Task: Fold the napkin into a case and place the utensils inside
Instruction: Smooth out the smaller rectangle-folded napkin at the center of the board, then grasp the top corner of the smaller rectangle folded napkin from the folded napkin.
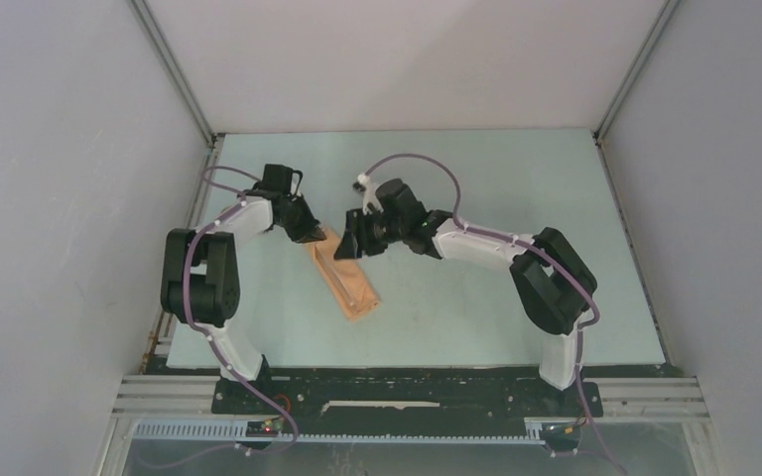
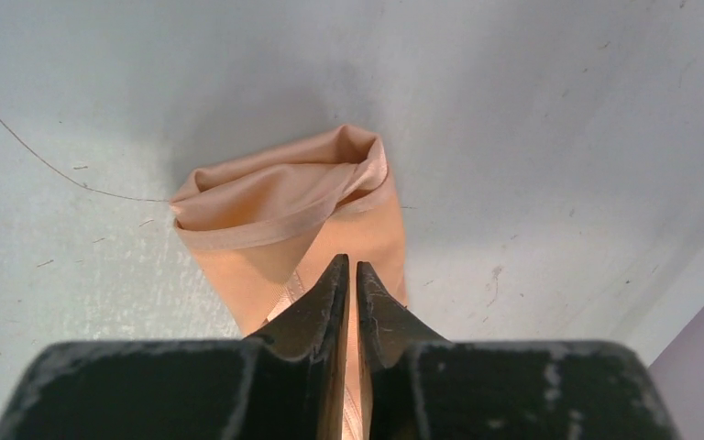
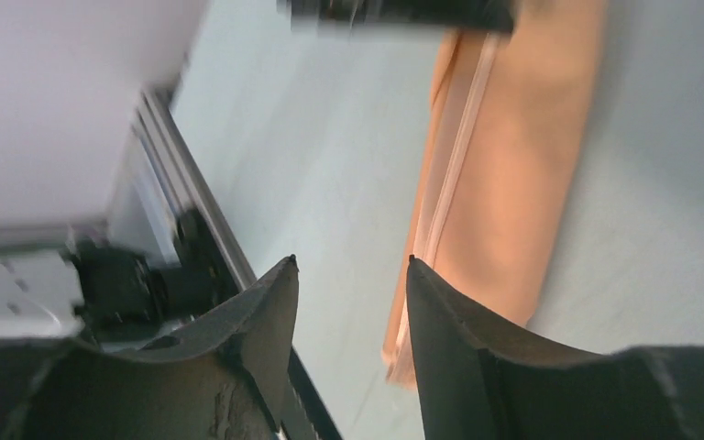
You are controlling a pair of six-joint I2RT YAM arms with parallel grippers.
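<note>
1. Now we see the case (image 1: pixel 349 283) lying slantwise on the bench (image 1: pixel 516 178), walls (image 1: pixel 60 149) around.
2. Left gripper (image 2: pixel 348 268) over its far end, nearly pressed together; whether it is pinching cloth, we cannot tell.
3. Right gripper (image 3: pixel 352 266) beside it, spread, empty.

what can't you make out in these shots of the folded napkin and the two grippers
1. Utensils: seen in no view; if inside the napkin, the cloth would hide them.
2. Left gripper, left wrist view: fingers almost meet above the cloth; gripping it or not, unclear.
3. Napkin's far end, top view: partly covered by the left gripper and right gripper.
4. Right wrist view: blur smears the napkin's layers.
</note>
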